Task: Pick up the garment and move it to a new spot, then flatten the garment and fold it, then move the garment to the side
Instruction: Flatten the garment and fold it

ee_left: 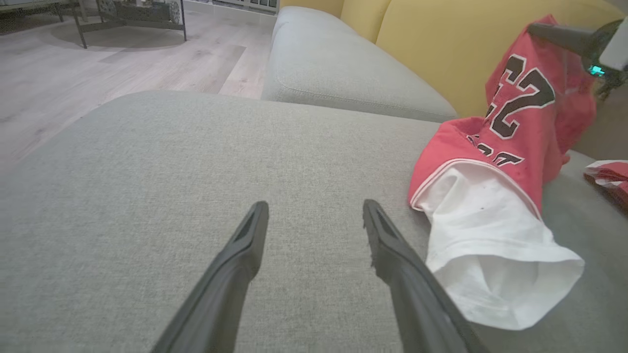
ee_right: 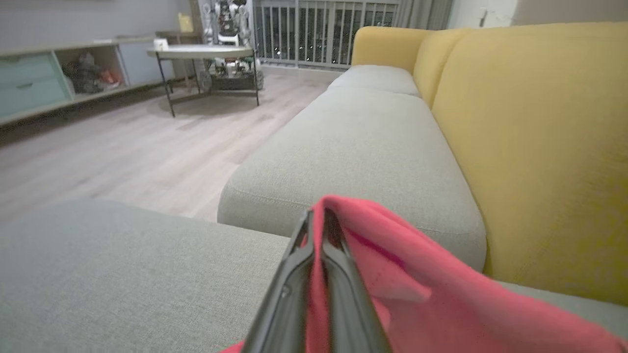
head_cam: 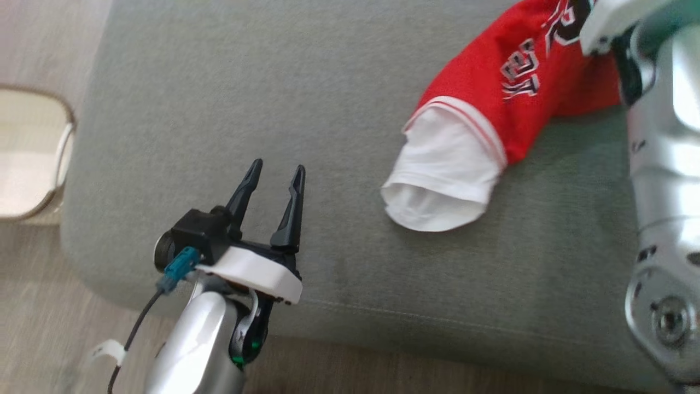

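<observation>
**Jersey (head_cam: 492, 93) pinched at one end**

Big grey sofa cushion (head_cam: 219, 109), the red jersey trailing across its right side, white sleeve (head_cam: 443, 180) lying on it. Right gripper (ee_right: 316, 218) clamped tight on red cloth; left gripper (head_cam: 277, 167) hangs empty, fingers spread, near the sleeve.

A grey sofa seat (head_cam: 339, 98) takes up most of the head view, with a pale rounded beige object (head_cam: 27, 153) at the left edge on the wood floor (head_cam: 54, 339). In the right wrist view, yellow back cushions (ee_right: 539, 147) stand at the right. A side table (ee_right: 201, 51) with dark legs, a low shelf unit (ee_right: 49, 78) and a railing (ee_right: 319, 29) lie along the top.
</observation>
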Motion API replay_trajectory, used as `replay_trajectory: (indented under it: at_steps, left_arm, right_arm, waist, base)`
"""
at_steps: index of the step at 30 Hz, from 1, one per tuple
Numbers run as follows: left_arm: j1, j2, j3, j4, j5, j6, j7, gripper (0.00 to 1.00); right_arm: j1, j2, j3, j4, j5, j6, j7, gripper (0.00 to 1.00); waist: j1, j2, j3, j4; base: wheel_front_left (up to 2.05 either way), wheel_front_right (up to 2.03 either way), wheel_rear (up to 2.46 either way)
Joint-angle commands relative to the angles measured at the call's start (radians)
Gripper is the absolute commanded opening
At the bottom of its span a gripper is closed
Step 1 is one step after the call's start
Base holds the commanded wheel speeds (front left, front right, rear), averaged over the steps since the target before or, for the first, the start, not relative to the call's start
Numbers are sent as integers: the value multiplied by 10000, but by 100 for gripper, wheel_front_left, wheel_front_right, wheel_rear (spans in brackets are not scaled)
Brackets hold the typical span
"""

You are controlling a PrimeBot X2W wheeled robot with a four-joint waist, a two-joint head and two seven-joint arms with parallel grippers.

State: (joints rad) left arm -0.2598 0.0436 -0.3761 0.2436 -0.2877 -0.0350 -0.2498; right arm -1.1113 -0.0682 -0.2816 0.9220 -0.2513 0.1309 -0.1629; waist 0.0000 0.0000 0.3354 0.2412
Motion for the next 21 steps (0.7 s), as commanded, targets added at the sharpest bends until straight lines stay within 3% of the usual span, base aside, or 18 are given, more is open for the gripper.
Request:
replay_trajectory:
  at_steps: [1,6,7,8,13,21]
  left_arm:
    - [-422,66,243,-361,-135,64,-120,100]
    - [-607,66,-18,-403,-391,127,-120,100]
    - [-618,66,-36,-405,-414,147,-120,100]
    - [-625,66,-44,-400,-426,162,-120,100]
    - [-660,66,39,-346,-428,239,-120,100]
    - [-661,66,595,-330,-140,174,-120,100]
  right_arm:
    - [-396,147,-23,-133,-563,-2,173,0]
    - [-725,-28,-848,616,-2190,-2,673,0]
    - [-740,-44,-972,894,-2373,-2,897,30]
    - [-713,-112,-1050,1169,-2618,-2,1209,100]
    - [-712,-138,-1304,1904,-3159,-2,1583,100]
    - [-663,111,-1650,2428,-2717,-2,79,100]
  waist:
    - [0,0,380,433]
    - [0,0,730,1013]
    - [0,0,775,1061]
    - [0,0,798,1086]
    - [0,0,778,932]
    - [0,0,40,-129]
  base:
    - [0,0,0]
    - [0,0,0]
    - [0,0,0]
    - [0,0,0]
    - [0,0,0]
    - [0,0,0]
